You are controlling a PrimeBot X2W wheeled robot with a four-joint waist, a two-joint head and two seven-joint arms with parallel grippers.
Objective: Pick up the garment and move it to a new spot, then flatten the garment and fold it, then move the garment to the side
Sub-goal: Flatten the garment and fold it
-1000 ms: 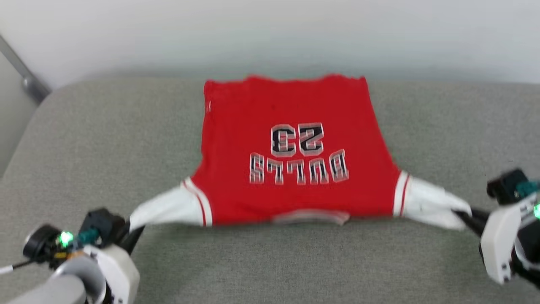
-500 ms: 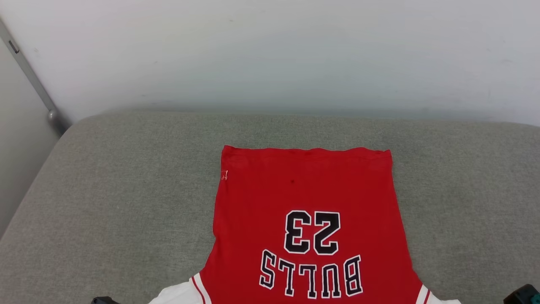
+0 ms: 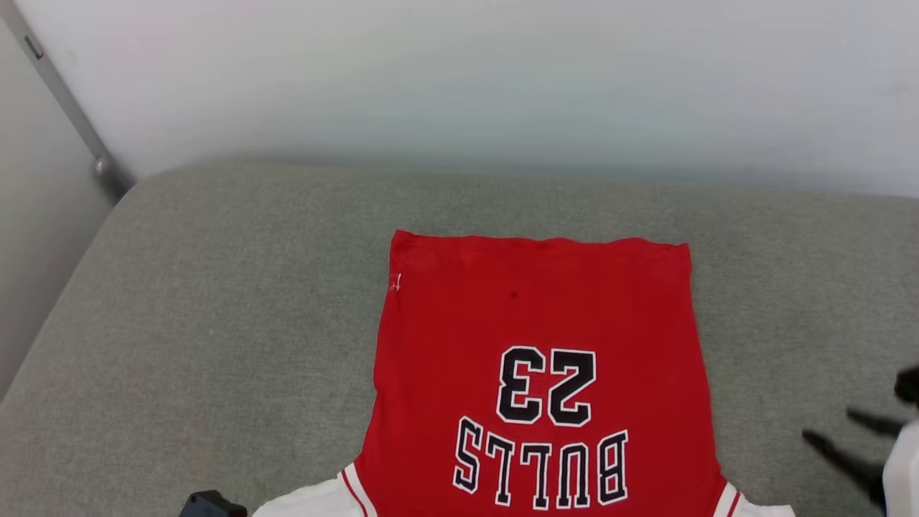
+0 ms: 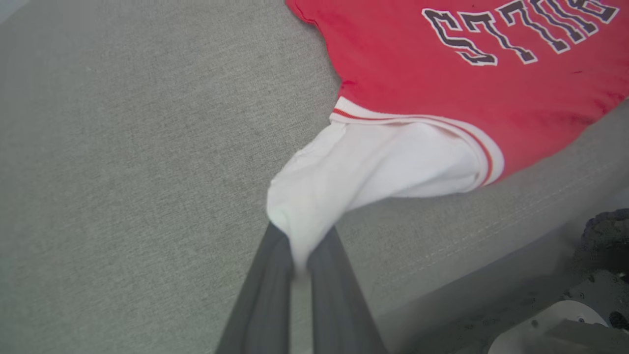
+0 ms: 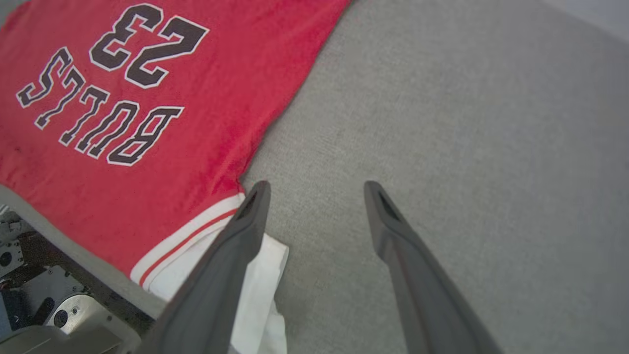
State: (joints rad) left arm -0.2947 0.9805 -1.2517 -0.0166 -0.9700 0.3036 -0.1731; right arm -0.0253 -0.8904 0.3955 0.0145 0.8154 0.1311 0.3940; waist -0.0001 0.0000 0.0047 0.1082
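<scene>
The garment (image 3: 538,309), a red T-shirt printed "BULLS 23", lies flat on the grey cushion (image 3: 215,323) with its hem towards the wall. My left gripper (image 4: 300,246) is shut on the tip of its white left sleeve (image 4: 373,167), near the cushion's front edge. A dark part of that gripper (image 3: 208,506) shows at the bottom of the head view. My right gripper (image 5: 315,186) stands open above bare cushion, just right of the garment (image 5: 196,123). The other white sleeve (image 5: 260,275) lies loose under its left finger. In the head view the open right gripper (image 3: 829,424) is at the right edge.
A white wall (image 3: 459,86) rises behind the cushion, with a metal bar (image 3: 64,108) slanting at the far left. The cushion's front edge (image 4: 491,231) drops to my base (image 4: 565,324). Bare cushion lies left and right of the garment.
The head camera has tilted up, so the garment sits lower in the picture. My right gripper has opened and let go of the right sleeve. The left gripper still holds its sleeve.
</scene>
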